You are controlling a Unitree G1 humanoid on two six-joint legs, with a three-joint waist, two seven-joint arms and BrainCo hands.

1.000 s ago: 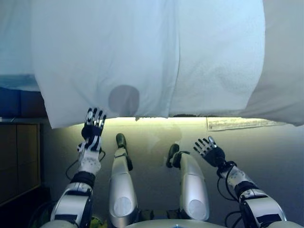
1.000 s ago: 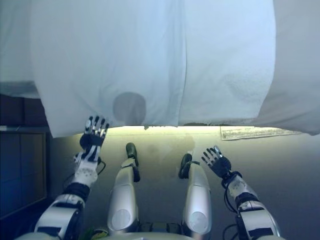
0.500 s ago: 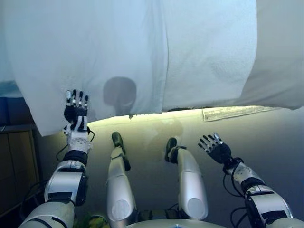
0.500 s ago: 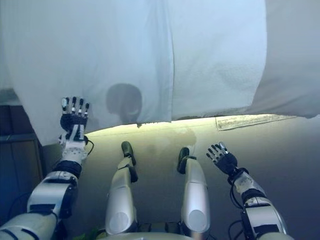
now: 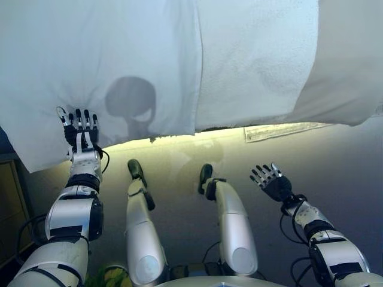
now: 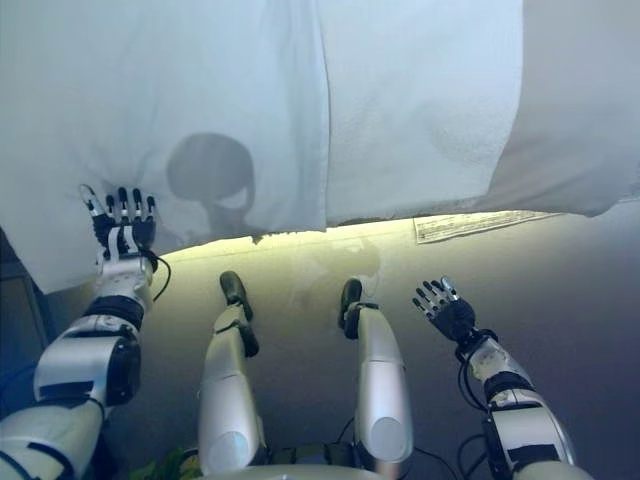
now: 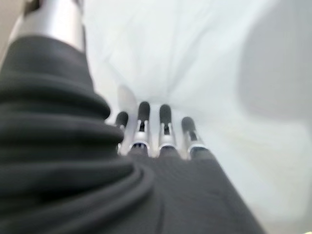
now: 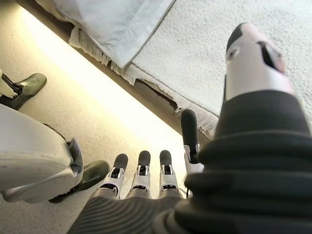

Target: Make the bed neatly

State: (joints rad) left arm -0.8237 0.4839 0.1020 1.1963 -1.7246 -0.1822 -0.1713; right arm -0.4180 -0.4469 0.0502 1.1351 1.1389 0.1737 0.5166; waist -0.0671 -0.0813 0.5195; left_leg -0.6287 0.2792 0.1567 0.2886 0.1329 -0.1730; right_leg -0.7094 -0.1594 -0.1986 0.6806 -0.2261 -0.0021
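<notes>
A smooth white sheet (image 5: 119, 60) hangs over the bed's near edge, with a textured white blanket (image 5: 257, 60) beside it to the right. My left hand (image 5: 81, 128) is open, its straight fingers (image 7: 165, 126) pressed against the sheet (image 7: 195, 58) near its lower left corner, where creases fan out. My right hand (image 5: 272, 182) is open and empty over the floor, below the blanket's fringed hem (image 8: 204, 63) and apart from it.
A grey-white cover (image 5: 353, 60) hangs at the far right. A pale printed strip (image 5: 281, 130) lies on the beige carpet under the bed's edge. A wooden cabinet (image 5: 9, 197) stands at the left.
My left hand has moved left and up onto the sheet's lower left part. The view has shifted too. My right hand has stayed about where it was.
</notes>
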